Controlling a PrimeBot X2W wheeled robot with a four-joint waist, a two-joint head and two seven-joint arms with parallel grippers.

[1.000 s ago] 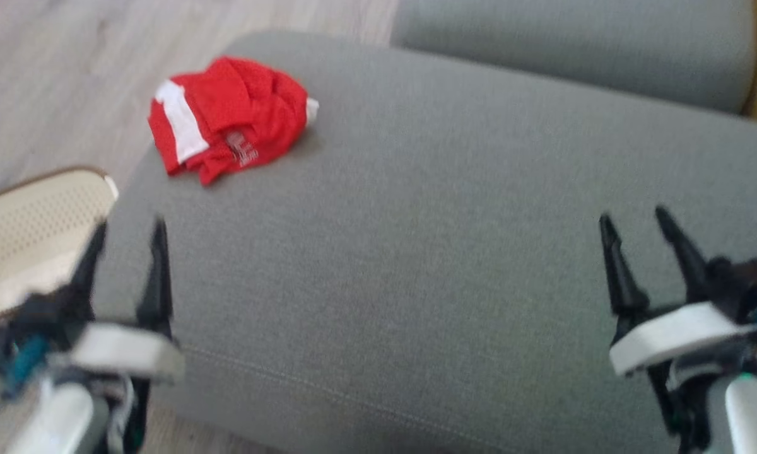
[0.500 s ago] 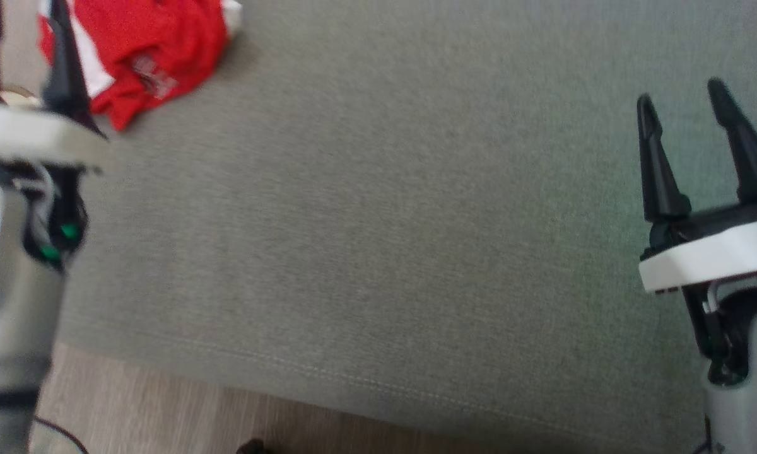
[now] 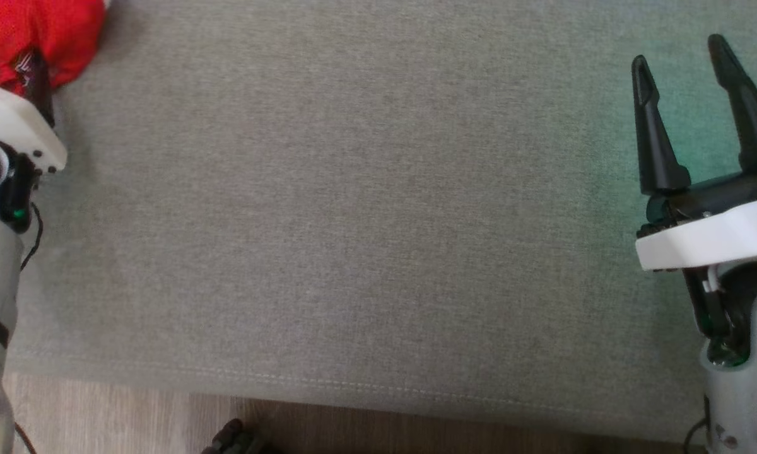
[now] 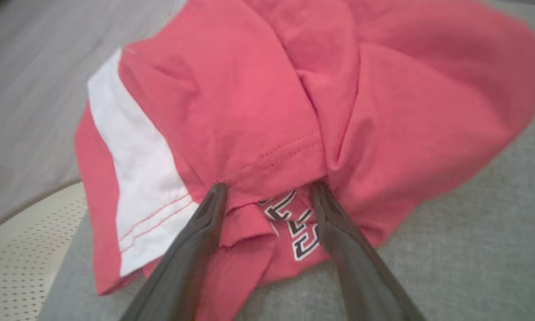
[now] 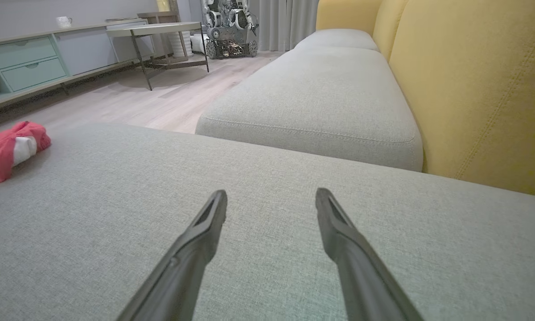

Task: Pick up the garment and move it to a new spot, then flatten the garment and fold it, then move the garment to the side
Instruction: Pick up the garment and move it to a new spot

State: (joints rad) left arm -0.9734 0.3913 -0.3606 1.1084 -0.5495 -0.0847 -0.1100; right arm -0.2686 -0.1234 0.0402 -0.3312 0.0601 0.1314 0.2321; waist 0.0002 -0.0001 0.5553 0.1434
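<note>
The worst risk sat on my left. The garment [image 4: 258, 89] was a crumpled red heap at the far left corner of the sofa cushion [image 3: 353, 221], right by the edge, with the floor [image 4: 26, 67] and a pale perforated thing [image 4: 18, 249] just past it. If I pushed forward before closing, I judged the heap could slide over that edge. If I closed too shallow, I might have caught only the top hem fold, and the rest would have trailed and unrolled as I lifted. If I went too deep, I could have nipped the cushion's cover along with the cloth. The white panel [image 4: 129, 169] lay left of my grip line, so a lift from there would likely have hung lopsided.

My left pincer [image 4: 268, 186] was spread wide and pinched nothing. Its two tips rested at the near side of the heap, apparently touching the cloth, with a stitched hem and some printed lettering between them.

Far to the right, my right pincer [image 3: 677, 50] was spread as well and empty. It hovered over bare cushion near the right edge, well apart from the garment, too far off to steady anything.
</note>
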